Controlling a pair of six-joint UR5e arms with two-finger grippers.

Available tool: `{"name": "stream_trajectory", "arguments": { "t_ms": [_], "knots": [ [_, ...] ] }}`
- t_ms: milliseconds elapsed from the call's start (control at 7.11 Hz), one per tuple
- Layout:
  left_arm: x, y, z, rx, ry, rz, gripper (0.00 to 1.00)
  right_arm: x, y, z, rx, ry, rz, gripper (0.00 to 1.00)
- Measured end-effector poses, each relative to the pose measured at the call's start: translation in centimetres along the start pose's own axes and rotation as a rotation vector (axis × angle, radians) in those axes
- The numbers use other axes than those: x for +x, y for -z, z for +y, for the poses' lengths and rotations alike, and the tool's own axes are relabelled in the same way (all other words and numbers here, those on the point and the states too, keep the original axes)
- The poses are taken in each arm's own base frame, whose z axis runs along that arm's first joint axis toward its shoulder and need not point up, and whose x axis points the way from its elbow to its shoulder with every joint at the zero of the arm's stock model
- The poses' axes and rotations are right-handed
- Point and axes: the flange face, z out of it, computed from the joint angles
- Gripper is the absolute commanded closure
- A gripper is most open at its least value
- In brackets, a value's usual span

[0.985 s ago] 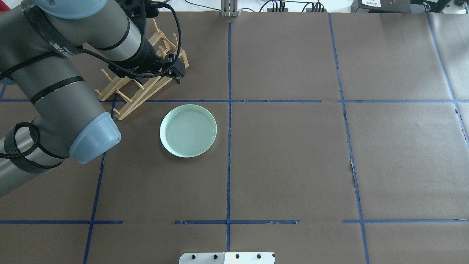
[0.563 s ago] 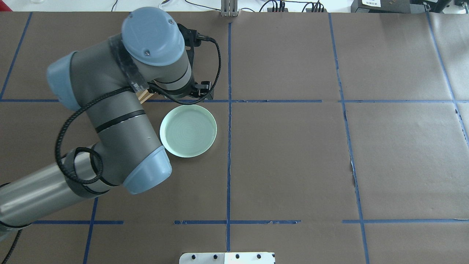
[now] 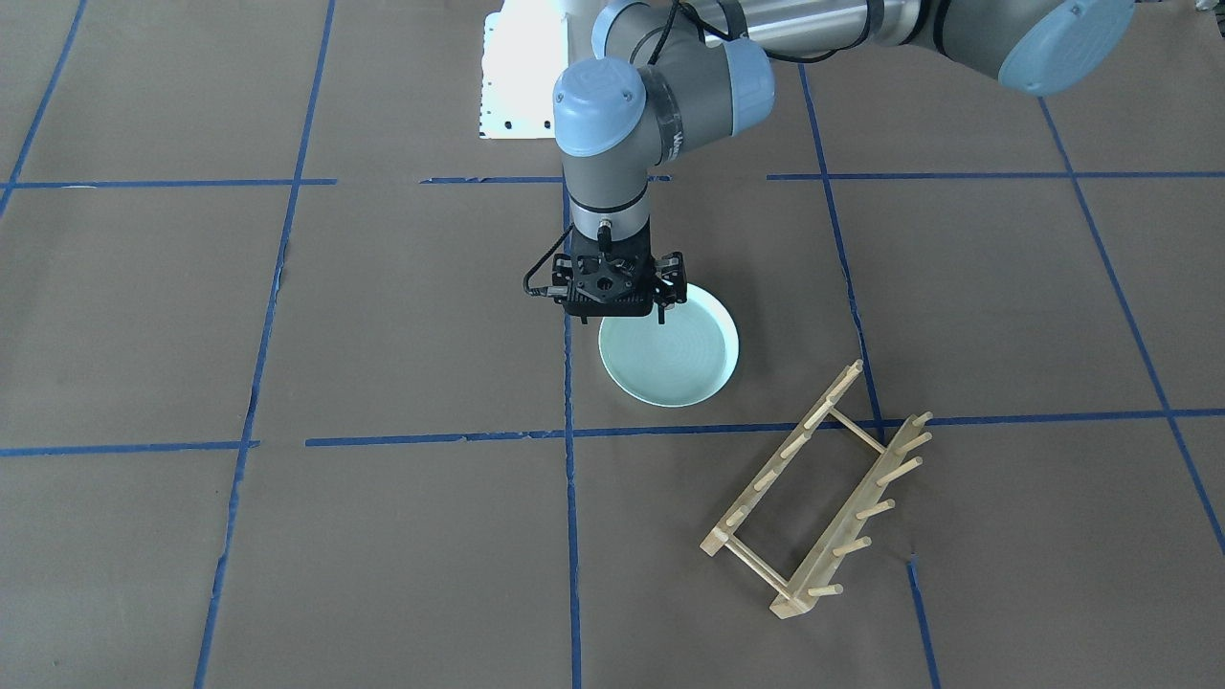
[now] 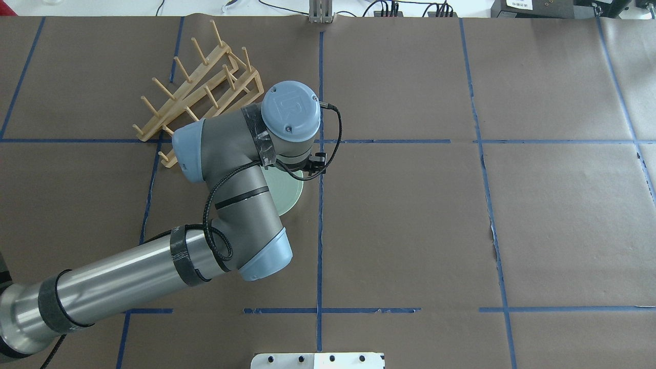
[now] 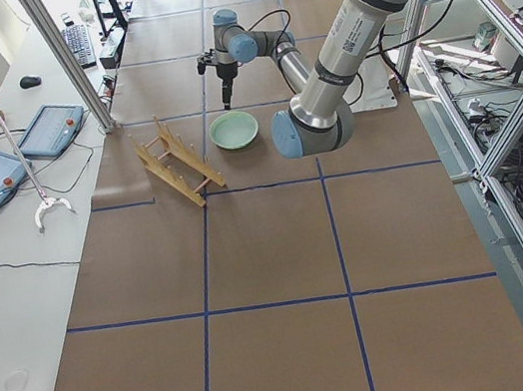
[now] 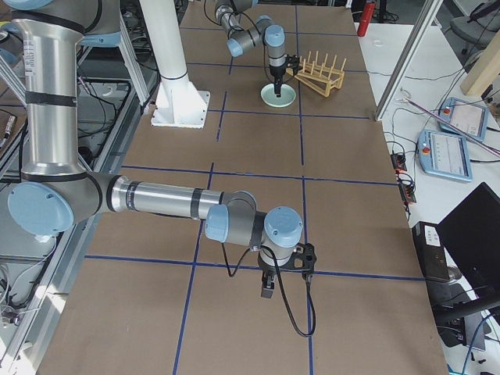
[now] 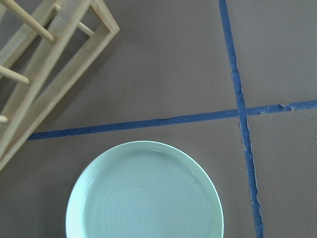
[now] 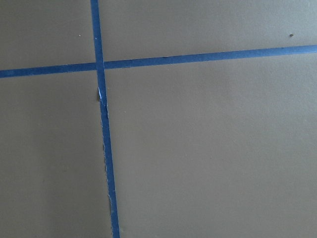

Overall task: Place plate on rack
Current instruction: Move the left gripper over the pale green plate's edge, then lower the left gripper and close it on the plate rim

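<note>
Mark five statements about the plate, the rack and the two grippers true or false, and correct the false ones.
1. The plate lies flat on the table. True.
2. The plate stands between the pegs of the rack. False: the rack holds nothing, and the plate lies apart from it on the paper.
3. The left gripper hangs above the plate, near its rim. True.
4. The right gripper is at the rack. False: it is far from the rack and plate, over bare brown paper crossed by blue tape.
5. Two plates are on the table. False: only one plate shows.
</note>
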Motion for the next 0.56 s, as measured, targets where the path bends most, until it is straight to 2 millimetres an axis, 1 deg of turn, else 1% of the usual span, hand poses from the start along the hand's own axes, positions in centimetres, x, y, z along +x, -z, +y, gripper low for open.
{"name": "stream_trajectory", "arguments": {
  "t_ms": [141, 281, 563],
  "knots": [
    [0.4, -1.6, 0.2, -0.003, -0.002, 0.006, 0.0, 0.0, 0.0, 0.0, 0.0, 0.0, 0.0, 0.0],
    [0.5, -2.5, 0.4, -0.005, -0.004, 0.01, 0.03, 0.0, 0.0, 0.0, 0.0, 0.0, 0.0, 0.0],
    [0.4, -3.7, 0.6, -0.004, -0.008, 0.024, 0.11, 0.0, 0.0, 0.0, 0.0, 0.0, 0.0, 0.0]
  ]
}}
